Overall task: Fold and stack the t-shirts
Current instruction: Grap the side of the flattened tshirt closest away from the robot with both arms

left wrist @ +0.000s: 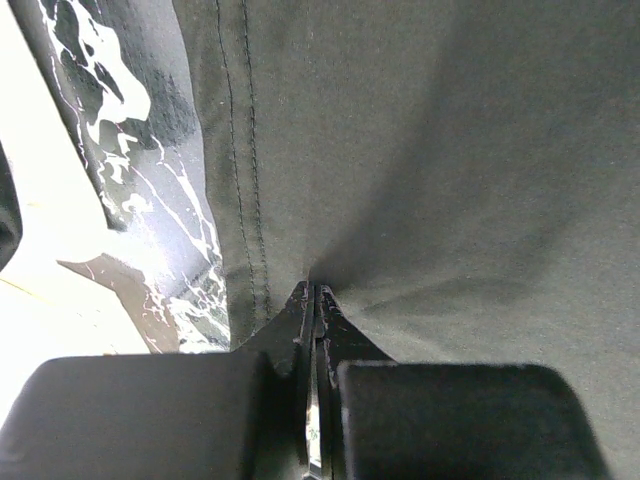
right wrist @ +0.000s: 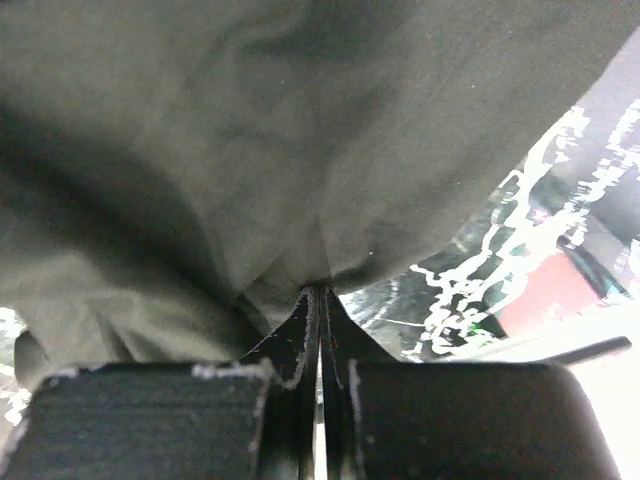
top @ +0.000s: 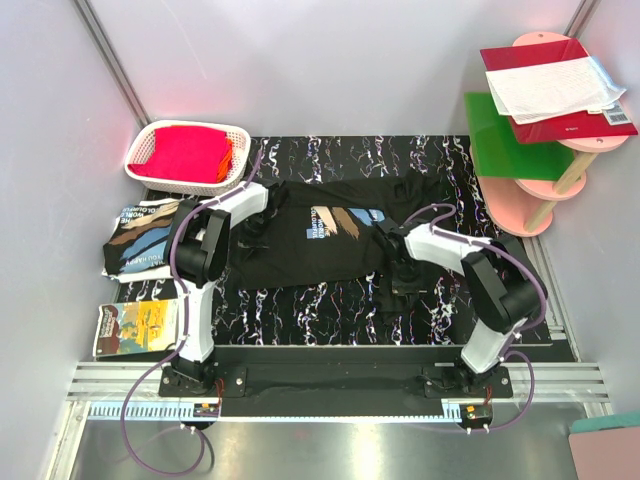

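Your left hand [left wrist: 312, 292] is pressed together on a pinch of cloth just beside a stitched hem, and your right hand [right wrist: 320, 290] is pinching the same garment at its opposite side, the fabric puckering into each set of tips. Between them, on the black marbled desk [top: 330, 310], the t-shirt [top: 320, 250] lies spread out with its print facing up, creased and bunched near both grips. A folded t-shirt [top: 145, 240] sits well apart at the desk's left edge, near a white basket [top: 185, 155] of red cloth and a booklet [top: 135, 328]. Watch those grips: each looks thin, caught only at the very tips, so a quick lift could let the cloth slide out on one side. Uneven travel between the two arms would probably skew the fold line, and the bunched fabric by the hands may get trapped as wrinkles inside the fold.
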